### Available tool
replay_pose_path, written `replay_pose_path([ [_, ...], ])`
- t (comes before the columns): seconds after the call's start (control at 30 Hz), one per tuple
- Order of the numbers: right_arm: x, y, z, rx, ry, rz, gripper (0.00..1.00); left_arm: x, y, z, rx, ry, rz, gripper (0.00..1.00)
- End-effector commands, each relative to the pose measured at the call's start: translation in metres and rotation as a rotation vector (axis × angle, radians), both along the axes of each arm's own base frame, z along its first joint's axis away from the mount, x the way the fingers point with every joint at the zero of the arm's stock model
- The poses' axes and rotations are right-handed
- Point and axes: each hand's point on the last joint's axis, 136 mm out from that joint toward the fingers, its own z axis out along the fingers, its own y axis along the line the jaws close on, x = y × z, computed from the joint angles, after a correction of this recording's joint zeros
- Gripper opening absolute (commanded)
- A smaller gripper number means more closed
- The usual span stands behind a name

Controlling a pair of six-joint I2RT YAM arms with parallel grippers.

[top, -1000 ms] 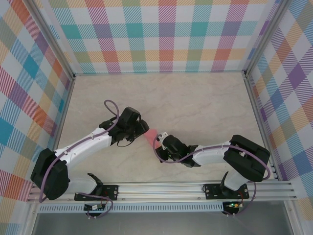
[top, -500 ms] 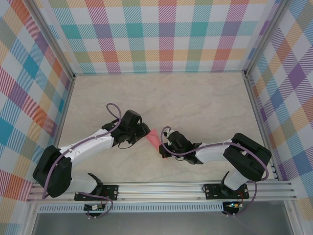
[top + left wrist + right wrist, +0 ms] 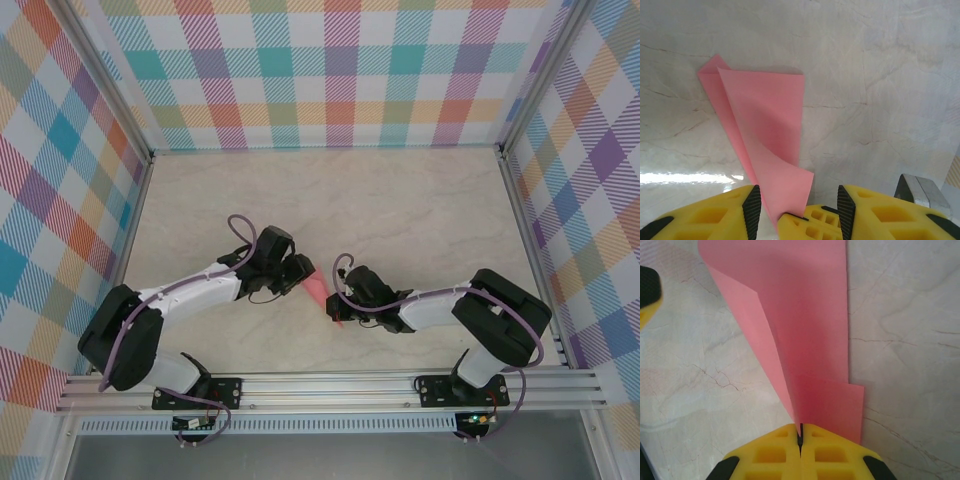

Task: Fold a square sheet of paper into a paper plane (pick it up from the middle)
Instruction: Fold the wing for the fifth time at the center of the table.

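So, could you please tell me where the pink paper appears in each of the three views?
Top external: the pink paper lies at the picture's centre, slightly below the middle.
Left wrist: the pink paper is centre-left, running down to the bottom edge.
Right wrist: the pink paper is top centre, narrowing downwards.
Shared landmark: the marbled table under it.

One sheet of paper [image 3: 318, 290] (pink, folded over on itself, yet a single piece). Two arms, the left arm [image 3: 190, 292] and the right arm [image 3: 440, 305]; two grippers, the left gripper [image 3: 303, 276] and the right gripper [image 3: 339, 301]. Two purple cables [image 3: 238, 222], one table [image 3: 400, 210], three checked walls [image 3: 340, 70].
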Motion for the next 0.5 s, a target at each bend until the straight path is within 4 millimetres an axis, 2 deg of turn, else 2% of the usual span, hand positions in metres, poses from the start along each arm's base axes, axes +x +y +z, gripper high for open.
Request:
replay_pose_path([
  [0.0,-0.005,-0.004,-0.011,-0.019,0.069,-0.01,0.0,0.0,-0.016,-0.002,-0.065,0.006,-0.034,0.46],
  [0.37,-0.006,-0.009,-0.017,-0.047,0.115,-0.027,0.0,0.002,-0.034,-0.015,-0.117,0.023,-0.08,0.45],
  [0.47,-0.005,-0.01,-0.017,-0.048,0.121,-0.029,0.0,0.0,-0.037,-0.012,-0.128,0.019,-0.093,0.47],
])
